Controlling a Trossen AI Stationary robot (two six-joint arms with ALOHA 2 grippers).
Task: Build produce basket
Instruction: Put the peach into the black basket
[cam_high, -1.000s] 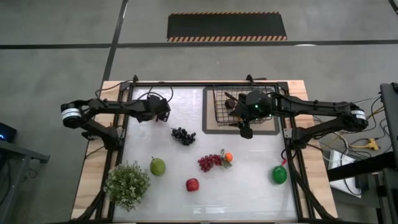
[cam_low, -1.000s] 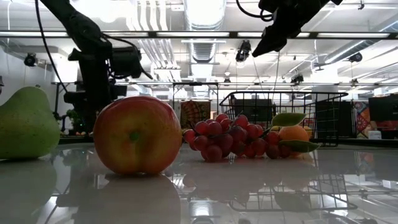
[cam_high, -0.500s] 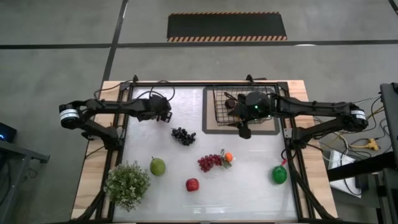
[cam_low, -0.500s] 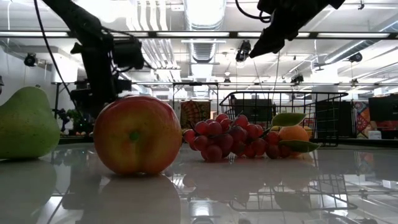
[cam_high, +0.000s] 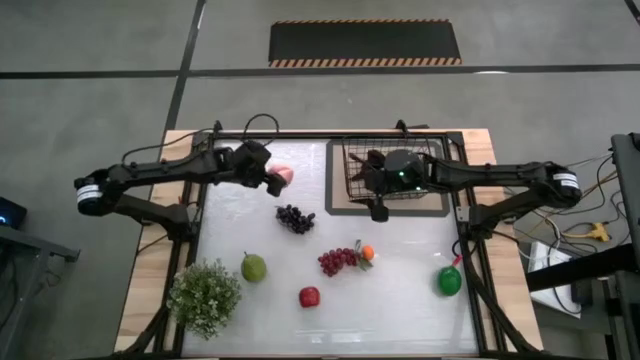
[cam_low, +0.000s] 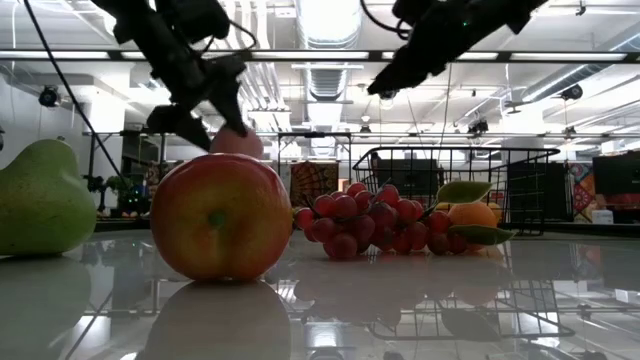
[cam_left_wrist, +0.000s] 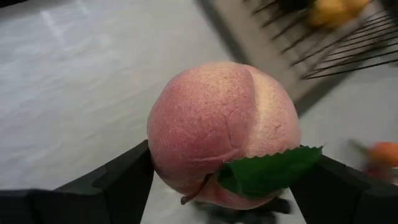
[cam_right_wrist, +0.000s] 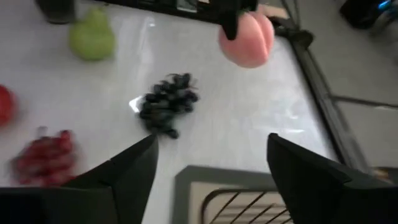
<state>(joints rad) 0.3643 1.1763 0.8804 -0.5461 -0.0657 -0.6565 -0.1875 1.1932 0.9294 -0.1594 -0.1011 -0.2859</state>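
My left gripper (cam_high: 279, 178) is shut on the pink peach (cam_high: 285, 175), above the table's far left part and left of the black wire basket (cam_high: 432, 150). My right gripper (cam_high: 378, 208) hangs open over the basket's near left corner and touches nothing. On the table lie dark grapes (cam_high: 294, 217), red grapes (cam_high: 337, 261) with a tangerine (cam_high: 367, 253), a green pear (cam_high: 254, 267), a red apple (cam_high: 309, 297) and a green fruit (cam_high: 449, 281). A yellow fruit (cam_left_wrist: 329, 9) lies in the basket. My left gripper pinches the peach (cam_left_wrist: 217, 130) between its two fingers (cam_left_wrist: 121, 180), one on each opposite side of its round body. They slant down at it from the table's left. The peach (cam_low: 238, 143) is lifted clear of the table, its green leaf (cam_left_wrist: 267, 177) toward the wrist camera.
A bushy potted plant (cam_high: 205, 297) stands at the near left corner. The basket sits on a beige board with a grey border at the far right. The right arm (cam_high: 480, 175) reaches in across the basket from the right.
My left gripper has risen from the table with the peach, tipped and swung right toward the basket; the peach, hidden under it before, now shows lifted clear. My right gripper has shifted slightly left along the basket's near edge.
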